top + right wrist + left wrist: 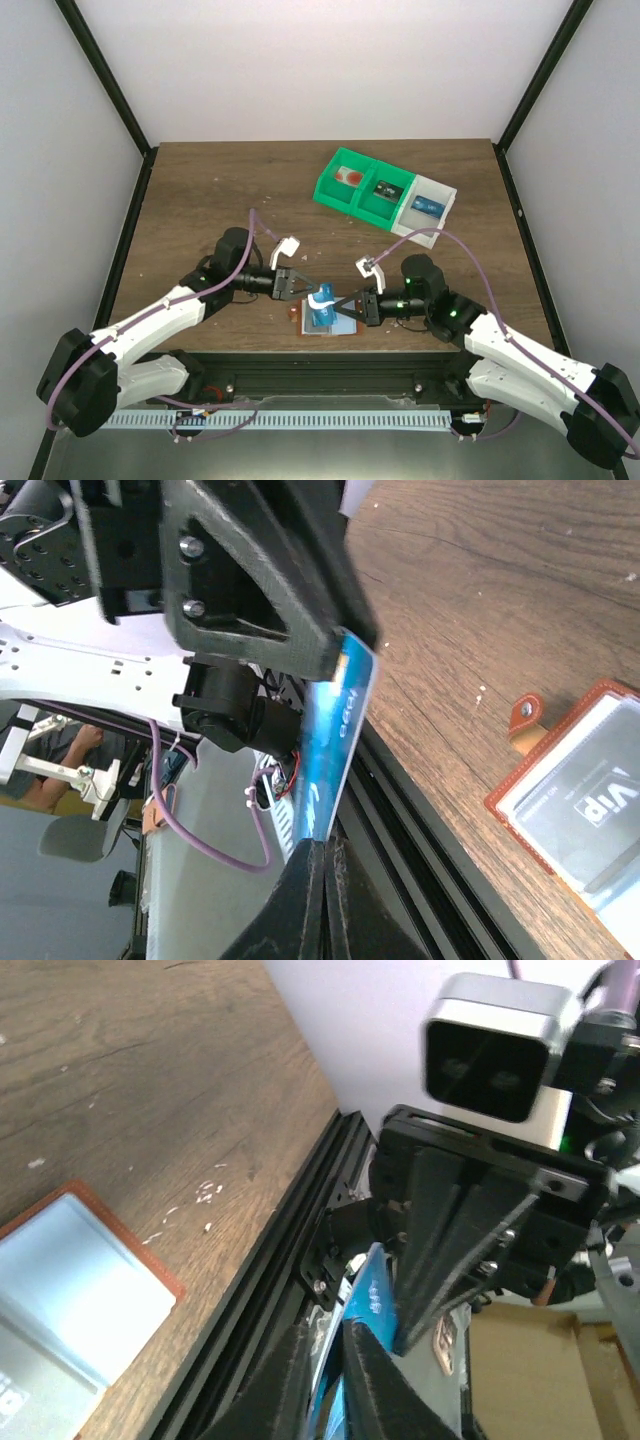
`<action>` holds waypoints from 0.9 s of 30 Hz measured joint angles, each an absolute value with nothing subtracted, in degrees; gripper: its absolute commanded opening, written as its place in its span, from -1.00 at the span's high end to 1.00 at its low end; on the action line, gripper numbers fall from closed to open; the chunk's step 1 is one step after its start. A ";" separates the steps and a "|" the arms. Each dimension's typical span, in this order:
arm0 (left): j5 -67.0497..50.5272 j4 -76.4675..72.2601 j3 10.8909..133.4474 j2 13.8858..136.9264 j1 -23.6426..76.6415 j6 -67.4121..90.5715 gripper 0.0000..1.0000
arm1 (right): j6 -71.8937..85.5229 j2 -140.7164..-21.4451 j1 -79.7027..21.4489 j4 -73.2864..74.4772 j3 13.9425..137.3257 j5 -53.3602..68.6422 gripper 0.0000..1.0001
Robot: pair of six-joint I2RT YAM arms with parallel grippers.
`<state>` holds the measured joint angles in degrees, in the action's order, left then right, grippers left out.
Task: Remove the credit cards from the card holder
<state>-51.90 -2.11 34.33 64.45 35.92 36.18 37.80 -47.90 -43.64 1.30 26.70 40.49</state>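
Observation:
A blue credit card is held on edge above the table close to its near edge, between both grippers. My left gripper is shut on one end of it; in the left wrist view the card stands between my fingers. My right gripper is shut on the other end; in the right wrist view the card rises from my closed fingertips. The reddish-brown card holder lies open on the table just below the card, with pale panels showing.
A green-and-white compartment tray sits at the back right with a card in each of three bins. The black rail of the table's near edge runs on the near side of the grippers. Bare wood lies to the left and behind.

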 measured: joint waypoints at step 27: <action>-36.14 -22.74 25.65 61.25 35.92 59.31 1.00 | 63.51 -50.06 -43.31 -20.43 17.52 30.02 -0.41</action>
<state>-36.14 -22.74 25.65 61.25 35.92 59.31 63.51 -50.06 -43.31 -20.43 17.52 30.02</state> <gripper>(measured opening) 0.020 0.706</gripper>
